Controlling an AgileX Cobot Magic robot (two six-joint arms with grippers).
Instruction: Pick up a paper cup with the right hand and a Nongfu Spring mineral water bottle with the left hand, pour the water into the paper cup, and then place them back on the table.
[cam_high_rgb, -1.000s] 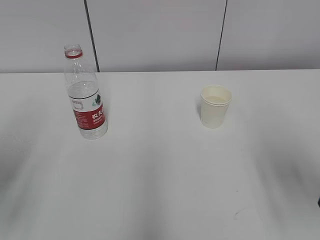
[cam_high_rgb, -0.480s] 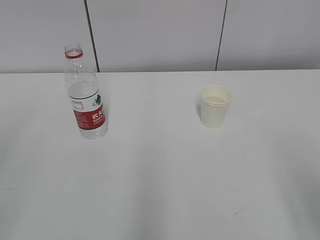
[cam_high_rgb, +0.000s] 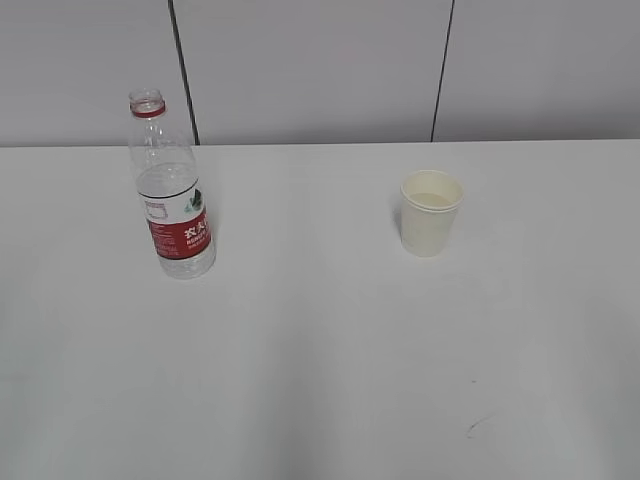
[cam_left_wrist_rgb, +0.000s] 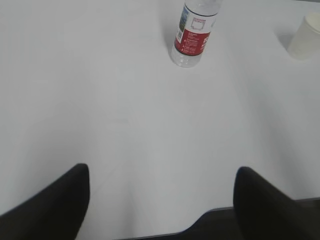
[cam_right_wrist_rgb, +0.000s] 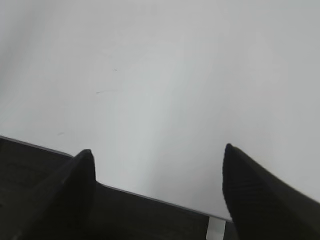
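The water bottle (cam_high_rgb: 171, 190) stood upright on the white worktop (cam_high_rgb: 320, 350), with its cap off and water (cam_high_rgb: 165, 182) part way up inside. The paper cup (cam_high_rgb: 430, 213) stood well to the right of the bottle, also upright, and there seemed to be a little pale liquid in it, though that was hard to tell. Nothing touched the bottle or the cup. The left hand (cam_left_wrist_rgb: 160, 200) hung back near the front edge of the worktop, far from the bottle, and its jaws were wide apart. The right hand (cam_right_wrist_rgb: 157, 185) was near that edge too, jaws wide apart, with only bare worktop in front of it. Both things sat back down, so the job looked about done. If not, the left hand would need to reach forward to the bottle.
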